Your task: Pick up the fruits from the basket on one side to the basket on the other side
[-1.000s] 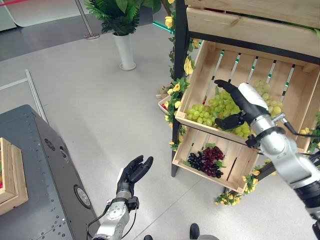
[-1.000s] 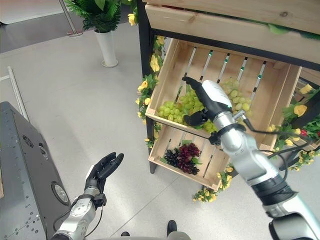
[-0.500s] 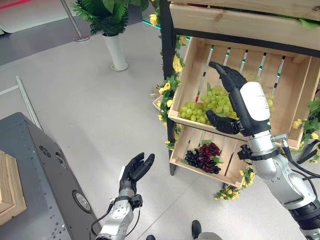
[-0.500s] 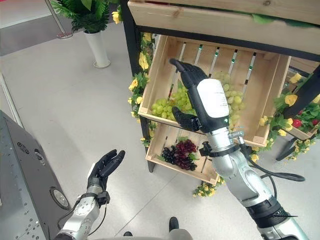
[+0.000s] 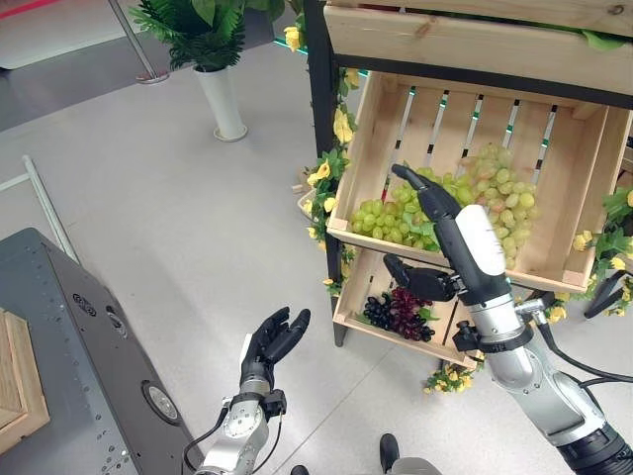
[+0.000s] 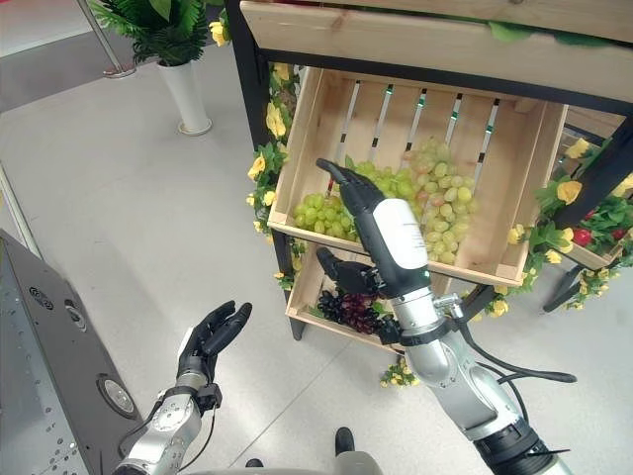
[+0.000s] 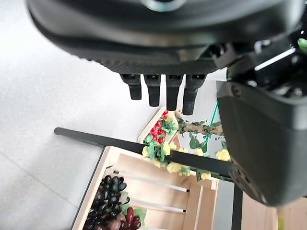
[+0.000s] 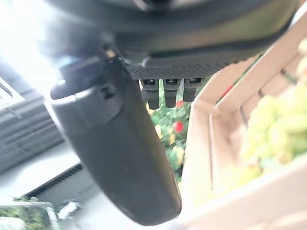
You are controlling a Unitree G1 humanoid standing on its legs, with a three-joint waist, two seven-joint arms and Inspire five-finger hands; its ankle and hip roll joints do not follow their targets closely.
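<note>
Green grapes (image 5: 465,203) lie heaped in the upper wooden crate (image 5: 579,213) at the upper right of the frame, on a black-framed stand trimmed with yellow flowers (image 5: 341,127). Dark grapes (image 5: 396,312) lie in the lower crate (image 5: 348,302) directly beneath. Right hand (image 5: 450,242) is at centre right, in front of the upper crate's front edge, fingers (image 5: 415,186) straight and extended over the near grapes, thumb spread below the crate lip; it holds nothing. Contact with the grapes cannot be confirmed. Left hand (image 5: 267,341) is at lower centre over the grey floor, well apart from the crates, fingers relaxed and empty. A grey table (image 5: 89,396) occupies the lower left, with a wooden box (image 5: 20,376) at its left edge. A potted plant (image 5: 213,49) stands at upper left.
</note>
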